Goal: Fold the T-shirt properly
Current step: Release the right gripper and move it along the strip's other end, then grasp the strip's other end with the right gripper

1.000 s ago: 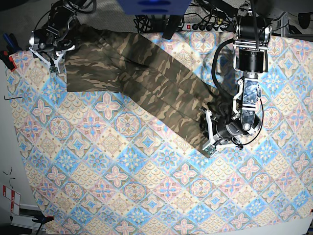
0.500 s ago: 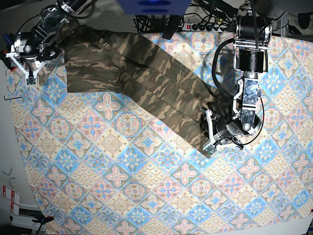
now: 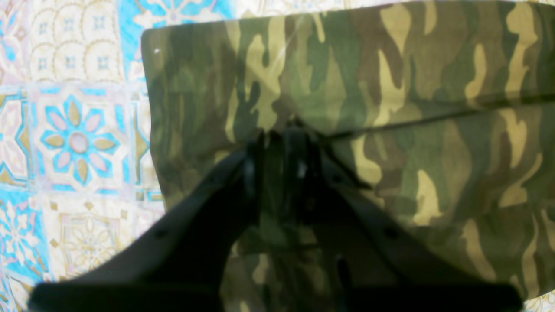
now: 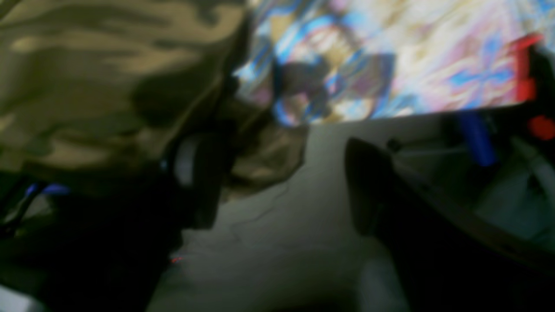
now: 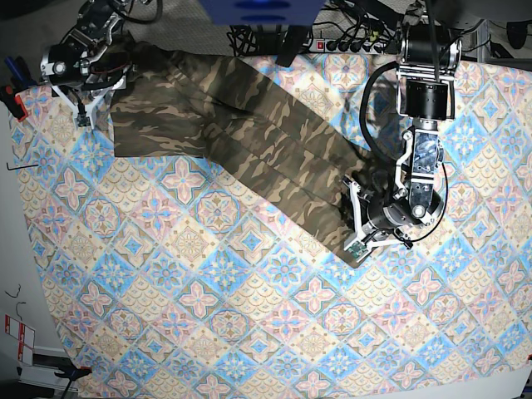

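Observation:
The camouflage T-shirt (image 5: 241, 125) lies as a long band on the tablecloth (image 5: 208, 316), running from the far left corner down to the middle right. My left gripper (image 5: 353, 223) is shut on its lower right end. The left wrist view shows the black fingers (image 3: 256, 164) pinched together on the T-shirt (image 3: 390, 108) near its straight edge. My right gripper (image 5: 83, 104) hovers open at the shirt's far left corner. In the blurred right wrist view the T-shirt (image 4: 86, 78) hangs beside one finger (image 4: 195, 173), and nothing sits between the two fingers.
Cables and a power strip (image 5: 349, 41) run along the far table edge. A red clamp (image 5: 10, 98) grips the cloth at the left edge, with grey floor (image 4: 282, 260) beyond it. A blue object (image 5: 262, 10) hangs over the far middle.
My right gripper shifted a little left, then came back to the shirt's far left corner, still open. The left gripper and shirt stayed put.

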Robot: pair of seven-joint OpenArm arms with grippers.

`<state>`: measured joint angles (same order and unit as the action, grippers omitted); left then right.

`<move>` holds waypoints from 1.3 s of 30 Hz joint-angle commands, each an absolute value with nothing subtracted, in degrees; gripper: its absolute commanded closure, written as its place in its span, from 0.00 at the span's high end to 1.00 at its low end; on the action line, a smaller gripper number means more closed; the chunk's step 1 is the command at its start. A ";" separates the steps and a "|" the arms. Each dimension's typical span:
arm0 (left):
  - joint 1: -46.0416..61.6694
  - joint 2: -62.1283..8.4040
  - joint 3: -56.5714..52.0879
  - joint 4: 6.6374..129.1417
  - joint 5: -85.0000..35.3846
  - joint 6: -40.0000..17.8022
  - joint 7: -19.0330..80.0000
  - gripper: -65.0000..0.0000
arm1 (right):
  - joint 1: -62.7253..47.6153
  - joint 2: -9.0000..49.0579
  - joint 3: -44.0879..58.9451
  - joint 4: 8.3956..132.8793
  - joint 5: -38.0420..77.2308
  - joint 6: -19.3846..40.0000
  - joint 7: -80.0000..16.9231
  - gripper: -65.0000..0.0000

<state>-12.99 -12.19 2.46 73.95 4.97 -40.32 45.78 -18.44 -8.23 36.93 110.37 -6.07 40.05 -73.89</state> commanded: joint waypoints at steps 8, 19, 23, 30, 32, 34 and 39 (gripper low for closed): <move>-13.76 -12.44 2.33 74.86 4.53 -40.00 44.79 0.12 | -17.98 -5.67 36.62 110.64 -3.56 40.00 -73.63 0.66; -13.67 -12.44 2.33 74.86 4.53 -40.00 45.05 0.12 | -21.14 -7.69 20.18 110.55 -3.47 40.00 -73.54 0.66; -13.67 -12.44 2.33 74.86 4.53 -40.00 45.05 0.12 | -21.05 -8.40 20.09 106.59 -3.82 40.00 -73.36 0.66; -13.58 -12.53 2.33 74.86 4.53 -40.00 45.14 0.12 | -21.05 -8.04 20.53 98.42 -3.91 40.00 -64.31 0.66; -13.58 -12.53 2.33 74.86 4.53 -40.00 45.14 0.12 | -20.97 -8.04 20.79 96.57 -3.91 40.00 -62.73 0.66; -13.58 -12.53 2.33 74.86 4.53 -40.00 45.14 0.12 | -19.47 -7.96 20.79 94.99 -3.91 40.00 -61.58 0.66; -13.58 -12.53 2.33 74.86 4.53 -40.00 45.14 0.12 | -14.46 -6.02 20.97 90.77 -3.91 40.00 -61.41 0.35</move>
<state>-12.23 -12.34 2.44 73.95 5.17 -40.27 46.04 -14.20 -5.21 21.43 92.55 -4.62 39.88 -62.94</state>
